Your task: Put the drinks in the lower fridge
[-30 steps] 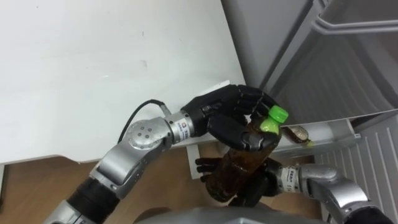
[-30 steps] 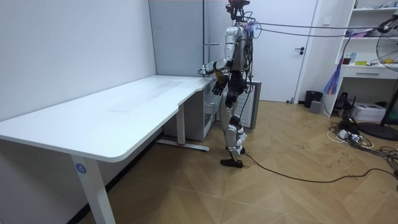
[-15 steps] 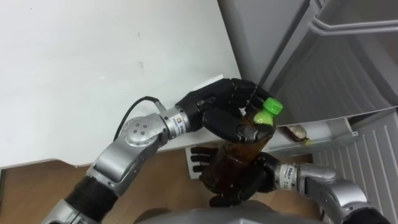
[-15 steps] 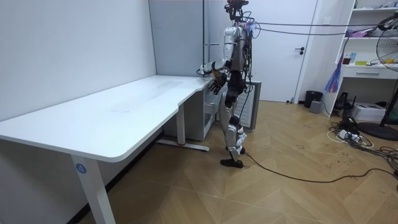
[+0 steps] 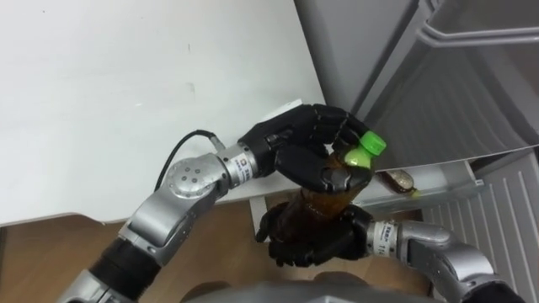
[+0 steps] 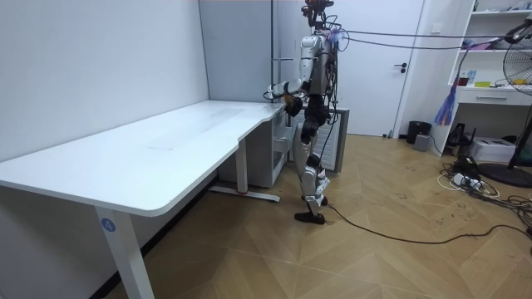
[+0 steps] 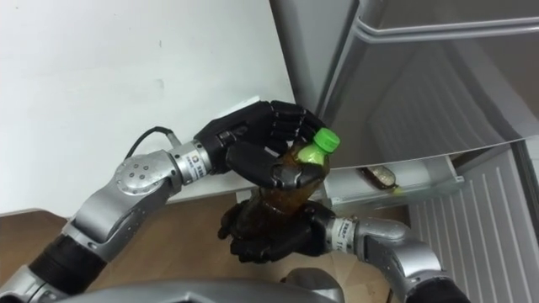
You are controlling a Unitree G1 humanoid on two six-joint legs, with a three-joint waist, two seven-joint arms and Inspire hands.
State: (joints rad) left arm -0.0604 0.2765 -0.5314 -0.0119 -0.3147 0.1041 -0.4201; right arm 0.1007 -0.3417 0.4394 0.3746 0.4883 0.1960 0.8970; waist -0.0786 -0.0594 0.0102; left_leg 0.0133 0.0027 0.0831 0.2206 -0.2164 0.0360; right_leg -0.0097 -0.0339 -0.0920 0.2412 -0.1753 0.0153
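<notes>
In front of the robot's chest, between the table corner and the fridge, you are holding the drink bottle (image 5: 327, 204) in both hands, clear of every surface. It is tilting, with its green cap (image 5: 369, 145) pointing up and to the right toward the fridge (image 5: 472, 84). Dark brown liquid is showing through the bottle's clear wall.

Your left hand (image 5: 295, 143) is curling round the bottle's upper part, with the fingers wrapping over the shoulder just below the cap and the thumb pressing across the front. Your right hand (image 5: 307, 240) is gripping the lower body from underneath, its fingers closing round it. The 2 hands are sitting just beside each other along the bottle.

Just beyond the cap, a white fridge shelf (image 5: 442, 178) is jutting out low on the fridge, and 1 small second bottle (image 5: 402, 179) is lying on its side in it. The white table (image 5: 126, 84) is lying behind your left forearm, and its corner is sitting just behind the left hand.

In the room view, the robot is standing upright on the wood floor (image 6: 374, 257) at the far end of the long table, beside the grey fridge, with both forearms raised in front of it.
</notes>
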